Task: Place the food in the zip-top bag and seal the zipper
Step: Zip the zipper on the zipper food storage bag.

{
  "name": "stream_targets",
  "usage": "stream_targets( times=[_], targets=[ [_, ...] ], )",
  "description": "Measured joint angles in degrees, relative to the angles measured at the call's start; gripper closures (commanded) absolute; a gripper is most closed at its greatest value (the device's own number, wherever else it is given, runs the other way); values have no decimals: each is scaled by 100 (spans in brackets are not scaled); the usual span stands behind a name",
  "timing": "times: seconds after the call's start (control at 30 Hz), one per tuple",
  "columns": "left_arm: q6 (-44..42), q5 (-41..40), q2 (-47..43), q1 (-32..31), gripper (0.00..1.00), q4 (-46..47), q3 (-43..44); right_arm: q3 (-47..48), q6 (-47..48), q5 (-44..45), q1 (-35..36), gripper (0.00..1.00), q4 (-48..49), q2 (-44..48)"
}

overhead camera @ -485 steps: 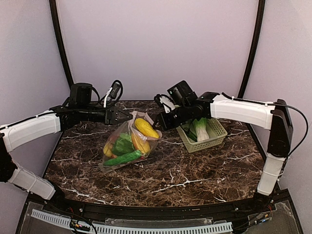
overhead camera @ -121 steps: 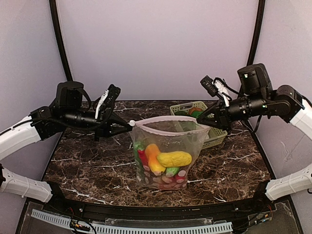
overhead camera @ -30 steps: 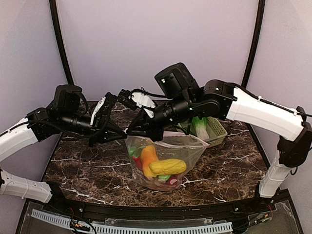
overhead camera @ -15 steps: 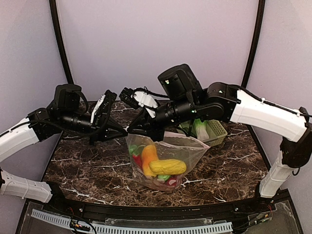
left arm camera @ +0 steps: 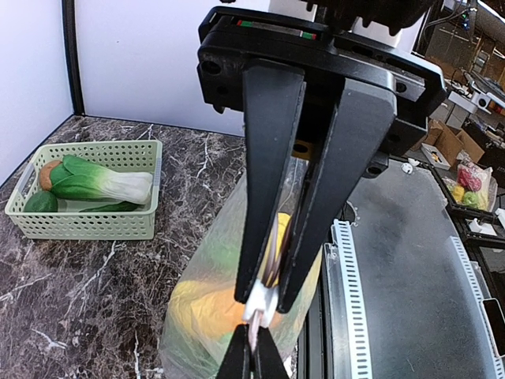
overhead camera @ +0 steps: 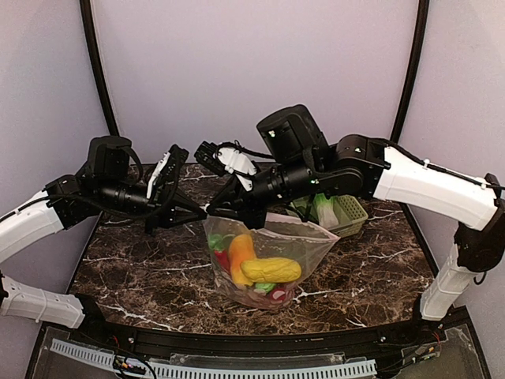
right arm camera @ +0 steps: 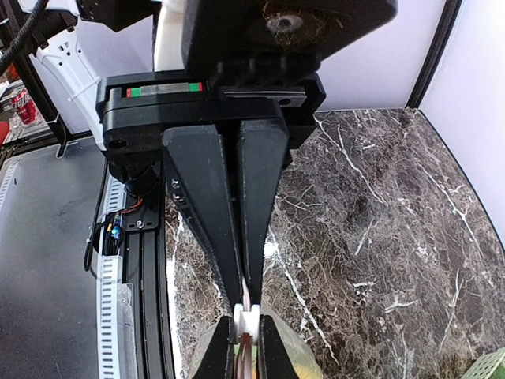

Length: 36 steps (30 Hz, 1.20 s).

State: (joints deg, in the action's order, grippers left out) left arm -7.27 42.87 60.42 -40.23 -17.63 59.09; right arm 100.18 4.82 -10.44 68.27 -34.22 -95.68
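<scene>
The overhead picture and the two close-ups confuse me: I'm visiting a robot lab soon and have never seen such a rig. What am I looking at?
Two robot arms are bolted to a marble table. The overhead picture comes from a fixed camera above and behind them; each close-up comes from a camera on one wrist, looking along its own two fingers. The left gripper and the right gripper meet tip to tip, both shut on the pale zipper at one corner of a clear zip-top bag. Inside it are toy vegetables, among them yellow corn. Behind stands a green basket with a toy bok choy.
</scene>
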Motion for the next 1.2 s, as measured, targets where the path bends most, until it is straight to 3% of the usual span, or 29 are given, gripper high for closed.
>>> stream_targets(
  times=[1.2],
  targets=[
    [155, -7, 76, 184, 99, 129, 0, -452, -323, 365, 0, 100, 133, 356]
  ],
)
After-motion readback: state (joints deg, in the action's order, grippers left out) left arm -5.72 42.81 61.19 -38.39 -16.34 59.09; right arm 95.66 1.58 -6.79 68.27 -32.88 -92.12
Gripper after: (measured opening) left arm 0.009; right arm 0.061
